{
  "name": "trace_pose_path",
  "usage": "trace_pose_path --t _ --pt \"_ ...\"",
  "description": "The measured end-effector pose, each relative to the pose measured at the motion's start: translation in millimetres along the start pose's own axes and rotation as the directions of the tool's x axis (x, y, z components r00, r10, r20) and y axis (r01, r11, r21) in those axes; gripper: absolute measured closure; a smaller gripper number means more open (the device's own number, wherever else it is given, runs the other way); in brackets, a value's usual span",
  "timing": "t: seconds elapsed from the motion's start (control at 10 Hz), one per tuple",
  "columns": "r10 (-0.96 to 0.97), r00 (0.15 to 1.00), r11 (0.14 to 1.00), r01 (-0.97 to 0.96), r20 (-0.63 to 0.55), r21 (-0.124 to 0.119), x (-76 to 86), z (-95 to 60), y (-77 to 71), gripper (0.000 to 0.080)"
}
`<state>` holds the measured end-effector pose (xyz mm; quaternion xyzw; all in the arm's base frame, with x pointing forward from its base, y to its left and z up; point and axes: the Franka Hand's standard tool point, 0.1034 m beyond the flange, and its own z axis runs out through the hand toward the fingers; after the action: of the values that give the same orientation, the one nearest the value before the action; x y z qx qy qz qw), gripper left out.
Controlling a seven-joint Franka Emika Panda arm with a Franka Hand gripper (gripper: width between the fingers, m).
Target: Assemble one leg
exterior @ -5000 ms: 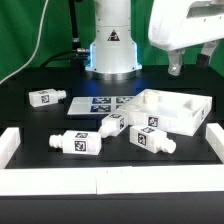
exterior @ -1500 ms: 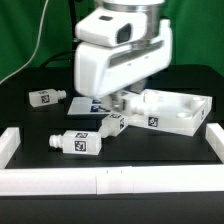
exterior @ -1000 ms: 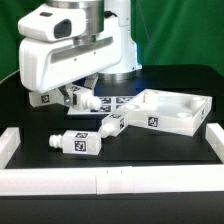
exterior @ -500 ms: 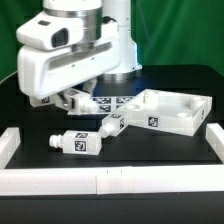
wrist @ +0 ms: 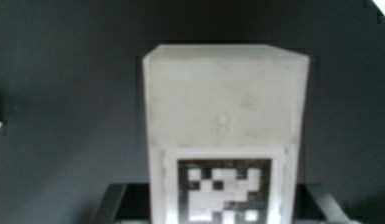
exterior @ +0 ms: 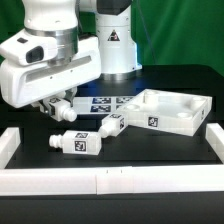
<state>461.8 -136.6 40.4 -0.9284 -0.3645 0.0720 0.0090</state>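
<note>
In the exterior view my gripper [exterior: 58, 104] is shut on a leg [exterior: 66, 110], a stubby white peg with a tag mark, held tilted just above the black table at the exterior view's left. In the wrist view the same leg [wrist: 224, 110] fills the middle, its tag between the dark fingers [wrist: 132, 200], and my gripper [wrist: 224, 204] clamps its near end. Two more legs lie on the table: one [exterior: 80, 141] at the front, one [exterior: 113, 124] by the tray. The white square tray-like panel [exterior: 190, 118] lies at the right. The arm may hide a fourth leg.
The marker board [exterior: 108, 101] lies flat in front of the robot base. Low white walls border the table at the front [exterior: 100, 182], the left [exterior: 10, 142] and the right [exterior: 215, 140].
The gripper came down near the tray, took hold of the leg that lay in front of it, and carried it leftward above the table. The other two visible legs and the tray have not moved.
</note>
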Motion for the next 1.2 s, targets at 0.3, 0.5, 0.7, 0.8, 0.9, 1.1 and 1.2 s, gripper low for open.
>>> trace_pose_path --t 0.3,0.5,0.7,0.8,0.9,1.1,1.2 --pt "-0.012 1.0 1.0 0.012 -0.006 0.0 -9.0 11.7 -0.1 0.0515" --pt "-0.032 0.999 0.999 0.031 -0.02 -0.008 -36.8 32.8 -0.3 0.0515" --pt "-0.023 1.0 1.0 0.023 -0.018 0.0 -44.2 37.5 2.2 0.0515" --pt "-0.025 1.0 1.0 0.025 -0.018 0.0 -43.8 37.5 1.9 0.0515" --pt "-0.025 1.0 1.0 0.025 -0.018 0.0 -43.9 37.6 1.9 0.0459" --pt "-0.025 1.0 1.0 0.025 -0.018 0.0 -43.9 37.7 1.9 0.0322" --pt "-0.005 1.0 1.0 0.005 -0.019 -0.001 -42.0 34.6 2.4 0.0189"
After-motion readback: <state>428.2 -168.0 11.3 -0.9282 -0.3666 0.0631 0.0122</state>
